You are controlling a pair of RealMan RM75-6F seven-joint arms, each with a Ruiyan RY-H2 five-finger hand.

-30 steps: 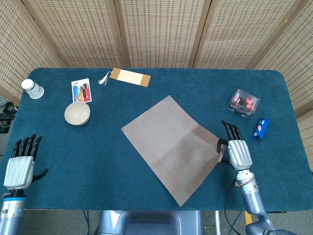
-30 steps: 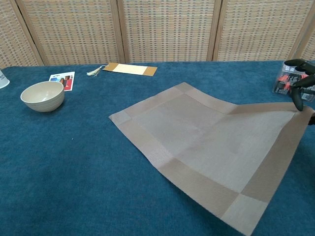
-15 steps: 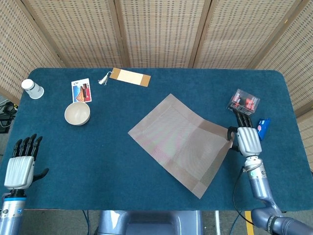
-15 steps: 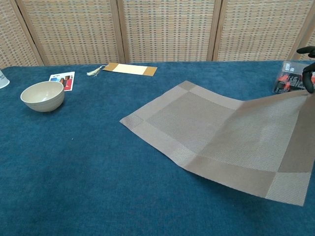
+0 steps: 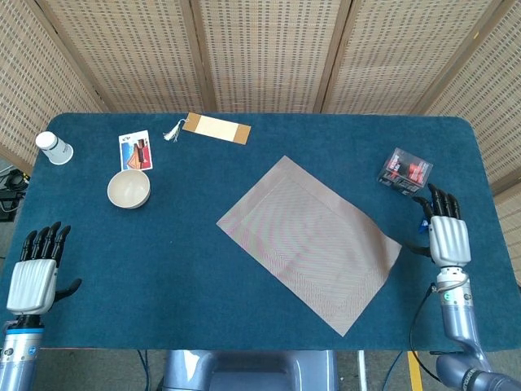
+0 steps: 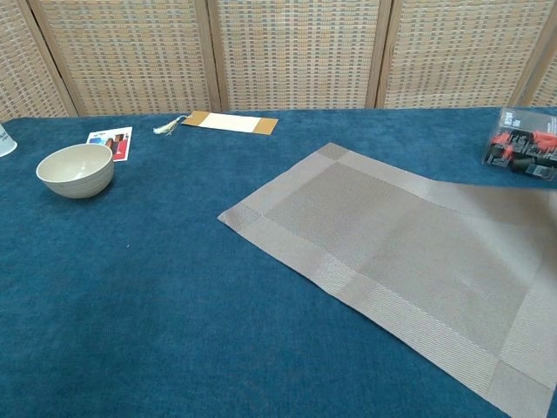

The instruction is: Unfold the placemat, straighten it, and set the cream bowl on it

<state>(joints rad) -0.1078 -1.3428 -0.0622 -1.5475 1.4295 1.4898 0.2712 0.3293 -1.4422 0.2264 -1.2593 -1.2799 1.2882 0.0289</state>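
Right robot hand (image 5: 447, 238): fingers spread, holding nothing, just beside the right corner of the grey-brown woven rectangular placemat (image 5: 311, 242). Mat lies open on the blue counter (image 5: 187, 269), right corner still raised, long axis diagonal, far-left to near-right. Left robot hand (image 5: 34, 275): spread, empty, at near-left edge. Round cream bowl (image 5: 129, 188) sits far-left, nearer the left robot hand, well apart from mat.

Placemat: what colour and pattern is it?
The placemat is taupe-grey woven, with a wide border band and square corners; clearest in the chest view.
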